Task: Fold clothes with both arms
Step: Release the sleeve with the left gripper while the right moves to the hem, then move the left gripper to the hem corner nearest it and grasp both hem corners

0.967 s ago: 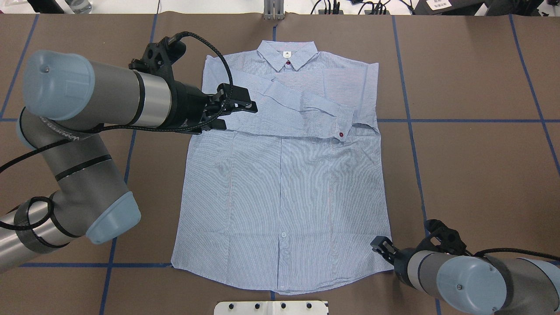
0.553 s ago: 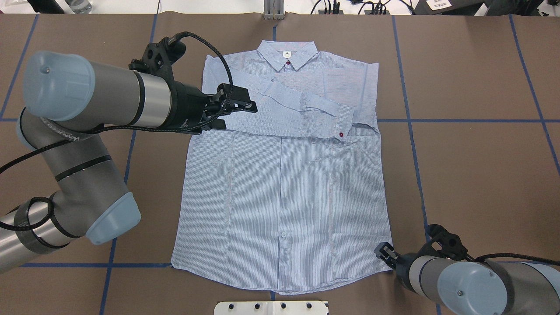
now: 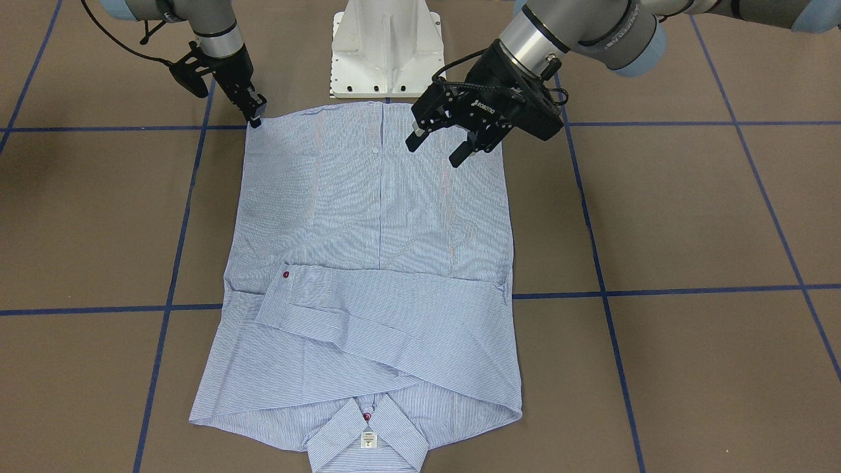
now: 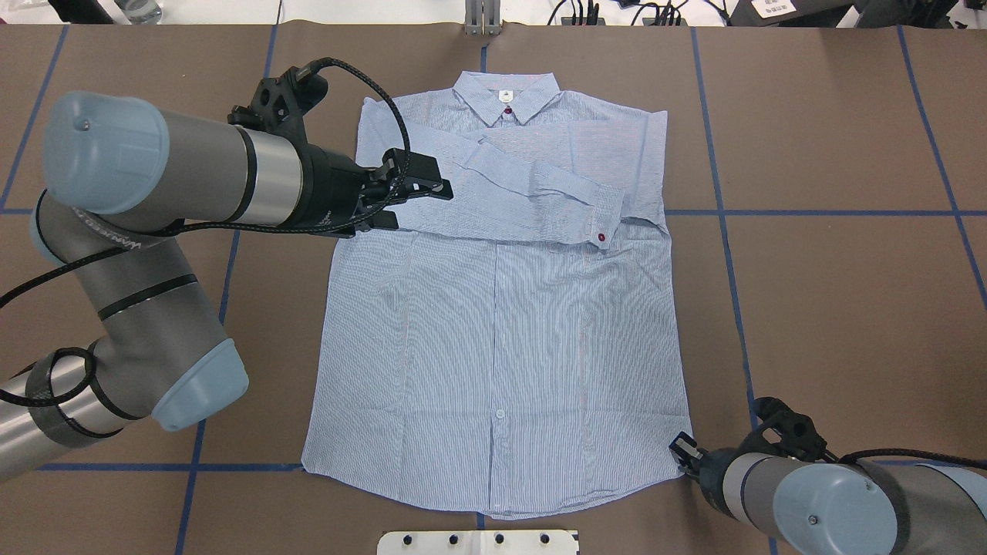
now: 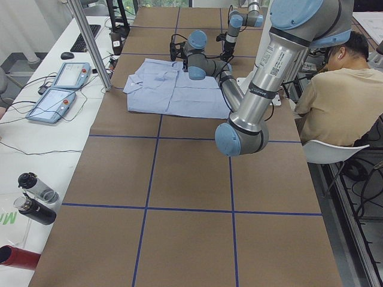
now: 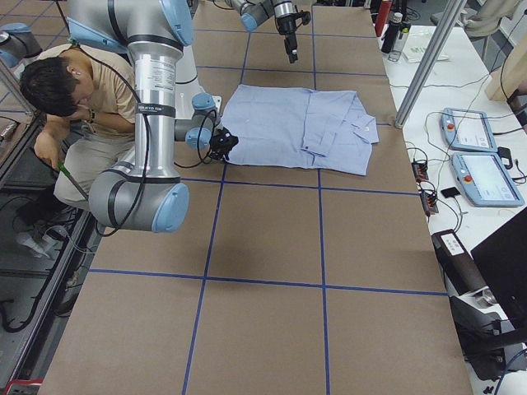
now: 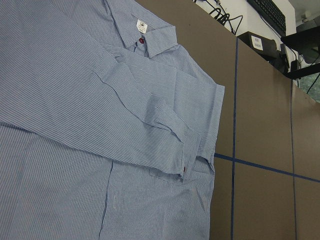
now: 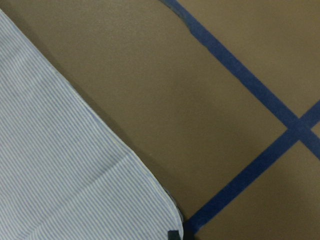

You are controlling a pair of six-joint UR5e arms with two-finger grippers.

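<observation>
The light blue striped shirt (image 4: 501, 331) lies flat on the table with its collar on the far side and both sleeves folded across the chest. It also shows in the front view (image 3: 374, 217) and in the left wrist view (image 7: 100, 100). My left gripper (image 4: 420, 204) hovers open and empty above the shirt's left edge, and shows open in the front view (image 3: 436, 148). My right gripper (image 4: 682, 449) is low at the shirt's near right hem corner, and in the front view (image 3: 255, 118) its fingers look closed together. The right wrist view shows that corner (image 8: 60, 175). I cannot tell whether cloth is pinched.
The white pedestal base (image 3: 386, 52) stands at the near table edge behind the hem. Blue tape lines (image 4: 721, 212) grid the brown table. A seated person (image 6: 74, 90) is beside the robot. Teach pendants (image 5: 60, 89) and bottles (image 5: 36, 197) lie past the table's far side.
My right gripper has stayed at the shirt's near right hem corner. My left arm has hardly moved. The shirt lies as before.
</observation>
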